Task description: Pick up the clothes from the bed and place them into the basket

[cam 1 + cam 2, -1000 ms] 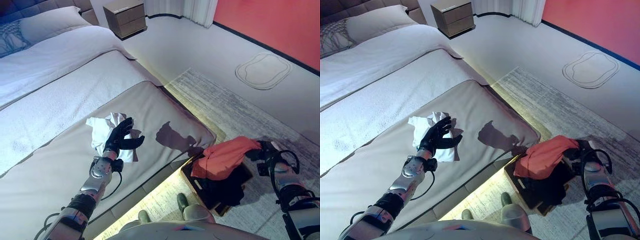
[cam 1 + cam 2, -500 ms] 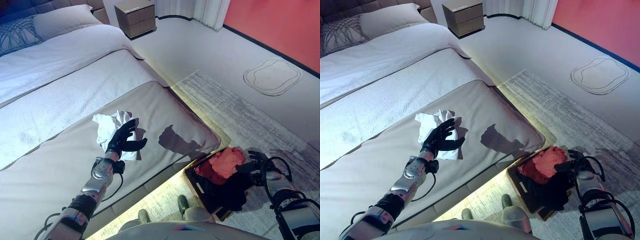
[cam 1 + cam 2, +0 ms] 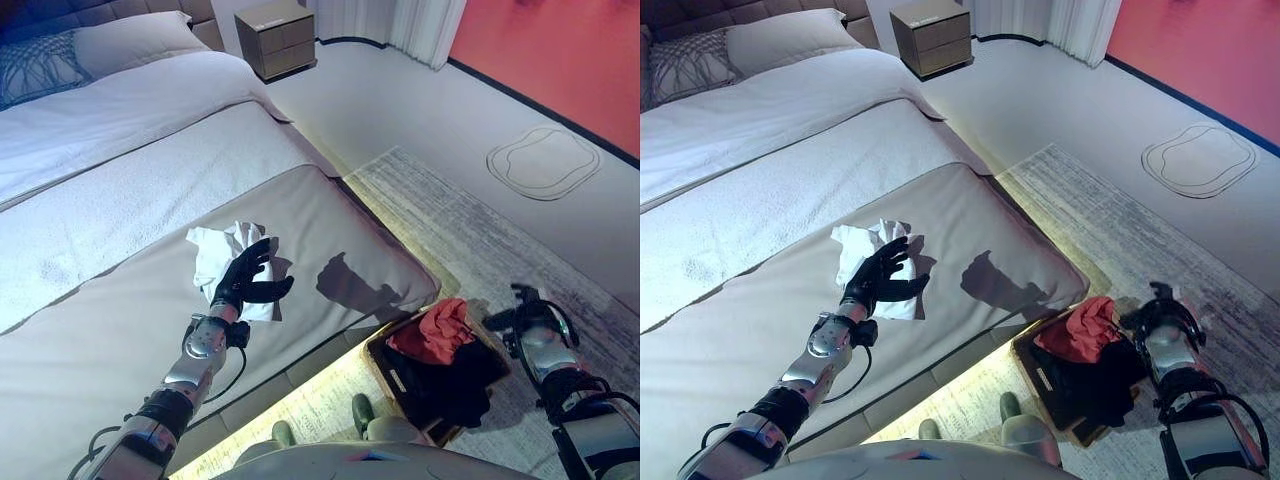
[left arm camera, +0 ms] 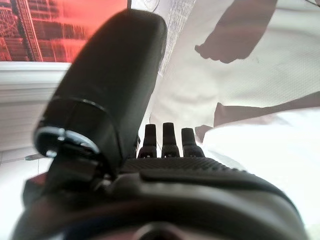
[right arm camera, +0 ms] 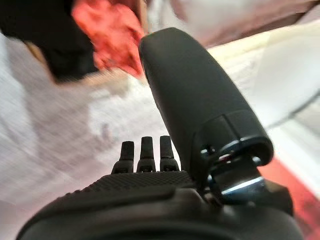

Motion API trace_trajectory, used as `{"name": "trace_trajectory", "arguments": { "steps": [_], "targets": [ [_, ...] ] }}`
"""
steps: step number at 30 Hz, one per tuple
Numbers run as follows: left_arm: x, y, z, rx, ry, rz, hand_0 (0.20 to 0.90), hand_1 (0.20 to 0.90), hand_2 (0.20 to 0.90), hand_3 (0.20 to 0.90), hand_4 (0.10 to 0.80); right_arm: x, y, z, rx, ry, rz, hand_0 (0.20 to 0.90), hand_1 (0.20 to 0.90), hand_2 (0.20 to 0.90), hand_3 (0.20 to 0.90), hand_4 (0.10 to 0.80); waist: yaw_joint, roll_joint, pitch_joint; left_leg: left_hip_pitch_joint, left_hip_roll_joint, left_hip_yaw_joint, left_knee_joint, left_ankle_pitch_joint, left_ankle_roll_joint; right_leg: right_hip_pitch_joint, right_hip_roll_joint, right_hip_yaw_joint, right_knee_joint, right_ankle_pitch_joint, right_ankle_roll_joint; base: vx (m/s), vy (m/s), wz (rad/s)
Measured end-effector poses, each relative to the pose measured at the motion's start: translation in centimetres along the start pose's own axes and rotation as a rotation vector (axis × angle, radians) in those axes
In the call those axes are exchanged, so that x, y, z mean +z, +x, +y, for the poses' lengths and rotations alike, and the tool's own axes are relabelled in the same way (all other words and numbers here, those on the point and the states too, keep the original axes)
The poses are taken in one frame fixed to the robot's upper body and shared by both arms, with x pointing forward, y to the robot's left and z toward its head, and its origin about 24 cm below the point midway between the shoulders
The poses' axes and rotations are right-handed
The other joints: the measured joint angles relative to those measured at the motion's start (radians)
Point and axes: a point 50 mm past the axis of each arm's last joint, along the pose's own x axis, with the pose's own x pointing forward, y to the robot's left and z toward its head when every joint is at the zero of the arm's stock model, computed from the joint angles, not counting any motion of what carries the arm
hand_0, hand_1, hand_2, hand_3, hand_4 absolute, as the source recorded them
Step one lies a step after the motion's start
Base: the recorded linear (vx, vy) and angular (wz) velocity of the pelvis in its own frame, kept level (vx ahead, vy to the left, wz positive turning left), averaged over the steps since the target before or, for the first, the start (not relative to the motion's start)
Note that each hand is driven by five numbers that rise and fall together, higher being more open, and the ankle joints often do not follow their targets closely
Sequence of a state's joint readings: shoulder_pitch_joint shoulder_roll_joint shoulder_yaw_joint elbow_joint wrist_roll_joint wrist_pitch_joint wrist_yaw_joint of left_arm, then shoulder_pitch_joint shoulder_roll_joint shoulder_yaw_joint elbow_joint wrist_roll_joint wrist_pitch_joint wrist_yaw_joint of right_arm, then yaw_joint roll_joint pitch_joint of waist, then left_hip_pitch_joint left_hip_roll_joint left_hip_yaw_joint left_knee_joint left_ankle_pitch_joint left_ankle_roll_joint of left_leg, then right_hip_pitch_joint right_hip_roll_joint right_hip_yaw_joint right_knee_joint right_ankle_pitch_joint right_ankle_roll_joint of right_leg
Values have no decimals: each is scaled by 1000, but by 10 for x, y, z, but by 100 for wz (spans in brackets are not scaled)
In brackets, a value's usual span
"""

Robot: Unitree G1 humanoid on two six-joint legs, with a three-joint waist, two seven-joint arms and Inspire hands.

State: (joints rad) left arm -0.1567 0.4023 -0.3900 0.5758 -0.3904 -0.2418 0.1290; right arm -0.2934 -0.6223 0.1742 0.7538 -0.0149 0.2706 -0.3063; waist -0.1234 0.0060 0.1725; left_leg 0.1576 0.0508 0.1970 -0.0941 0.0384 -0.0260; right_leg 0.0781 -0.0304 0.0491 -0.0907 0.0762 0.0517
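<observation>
A crumpled white garment (image 3: 222,254) lies on the grey foot of the bed (image 3: 120,330). My left hand (image 3: 246,279) hovers open just over its near edge, fingers spread; the left wrist view shows its fingers (image 4: 163,140) straight above the bedcover and white cloth (image 4: 270,150). A dark basket (image 3: 438,375) stands on the rug beside the bed, holding a red-orange garment (image 3: 432,331) on top of dark clothes. My right hand (image 3: 528,318) is open and empty just to the right of the basket; its wrist view shows straight fingers (image 5: 142,150) and the red garment (image 5: 107,30) beyond.
A patterned grey rug (image 3: 480,240) lies under the basket. A wooden nightstand (image 3: 278,36) stands at the head of the bed, beside pillows (image 3: 120,42). A red wall (image 3: 560,60) runs along the far right, with a white outlined shape (image 3: 543,160) on the floor.
The red-orange garment has left my right hand and dropped into the basket. My right hand has stayed to the right of the basket. The left hand has stayed over the white garment.
</observation>
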Motion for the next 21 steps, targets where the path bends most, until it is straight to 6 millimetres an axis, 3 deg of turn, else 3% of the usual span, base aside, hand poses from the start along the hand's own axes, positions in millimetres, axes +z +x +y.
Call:
{"name": "trace_trajectory", "arguments": {
  "steps": [5, 9, 14, 21],
  "targets": [
    [-3, -2, 1, 35, -12, 8, 900, 900, 900, 900, 800, 78, -4, -23, -111, 10, -276, 900, 900, 900, 900, 800, 11, 1, 0, -13, 0, -29, 0, 12, -1, 0, -1, -28, 0, 1, -2, 32, 19, 16],
    [-6, -4, -2, 48, -29, 16, 900, 900, 900, 900, 800, 122, -5, -43, -187, -15, -398, 900, 900, 900, 900, 800, 50, 1, 0, -21, 0, -57, 2, 21, -4, 4, -3, -56, -1, 1, -2, 71, 7, 23],
    [-9, -8, -2, 51, -48, -1, 900, 900, 900, 900, 800, 156, -10, -57, -236, -80, -511, 900, 900, 900, 900, 800, 114, 4, 1, -32, -2, -112, 5, 30, -7, 21, -8, -112, -1, -2, -4, 111, 20, 32],
    [-6, -10, 14, 80, -12, -29, 900, 900, 900, 900, 800, 170, -7, -59, -200, -245, -552, 900, 900, 900, 900, 800, 214, 6, 4, -88, -18, -231, 40, 51, -12, 37, -21, -224, -1, -17, -8, 78, 22, 51]
  ]
}}
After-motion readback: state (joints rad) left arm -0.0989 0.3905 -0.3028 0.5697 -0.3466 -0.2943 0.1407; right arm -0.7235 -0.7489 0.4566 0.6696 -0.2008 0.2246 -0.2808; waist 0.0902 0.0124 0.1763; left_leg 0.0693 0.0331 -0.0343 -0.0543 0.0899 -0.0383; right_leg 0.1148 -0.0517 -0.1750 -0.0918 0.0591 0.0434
